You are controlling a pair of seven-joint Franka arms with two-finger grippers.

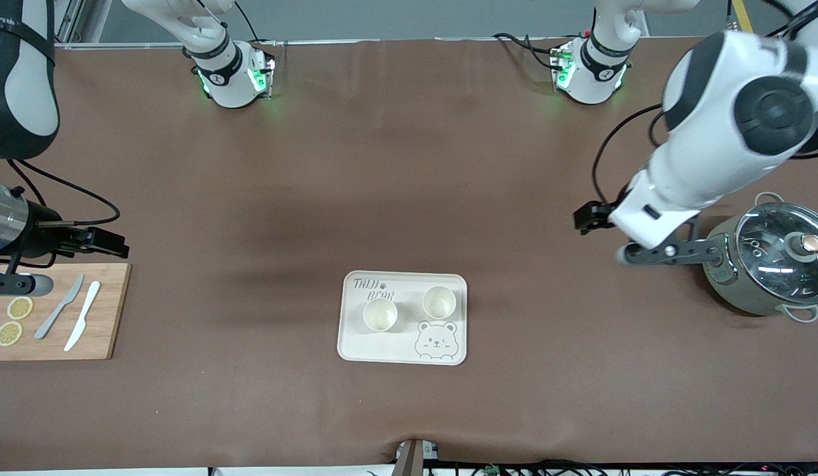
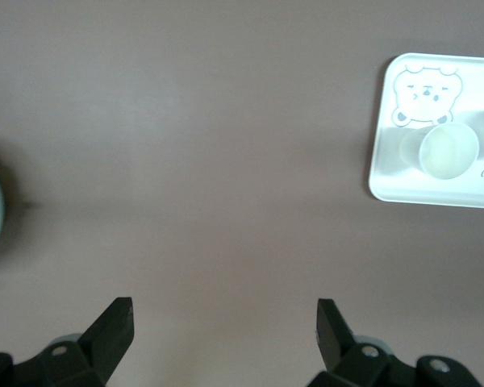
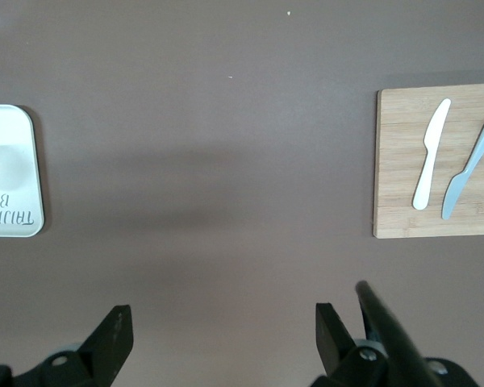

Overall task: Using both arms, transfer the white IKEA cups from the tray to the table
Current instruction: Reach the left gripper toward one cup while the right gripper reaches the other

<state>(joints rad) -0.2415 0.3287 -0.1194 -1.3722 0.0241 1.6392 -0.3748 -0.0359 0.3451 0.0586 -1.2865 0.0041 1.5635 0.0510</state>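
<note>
Two white IKEA cups stand upright on the bear-printed tray (image 1: 402, 350) in the middle of the table. One cup (image 1: 380, 315) is toward the right arm's end. The other cup (image 1: 439, 302) is beside it, toward the left arm's end and slightly farther from the front camera. My left gripper (image 1: 591, 217) is open and empty, up over bare table between the tray and a pot. My right gripper (image 1: 102, 241) is open and empty, over the table by a cutting board. The left wrist view shows its gripper (image 2: 224, 322), the tray (image 2: 403, 181) and a cup (image 2: 448, 151). The right wrist view shows its gripper (image 3: 223, 326) and the tray's edge (image 3: 20, 161).
A grey pot with a glass lid (image 1: 772, 258) stands at the left arm's end. A wooden cutting board (image 1: 108, 311) at the right arm's end holds two knives (image 1: 82, 315) and lemon slices (image 1: 19, 307). The board also shows in the right wrist view (image 3: 399, 161).
</note>
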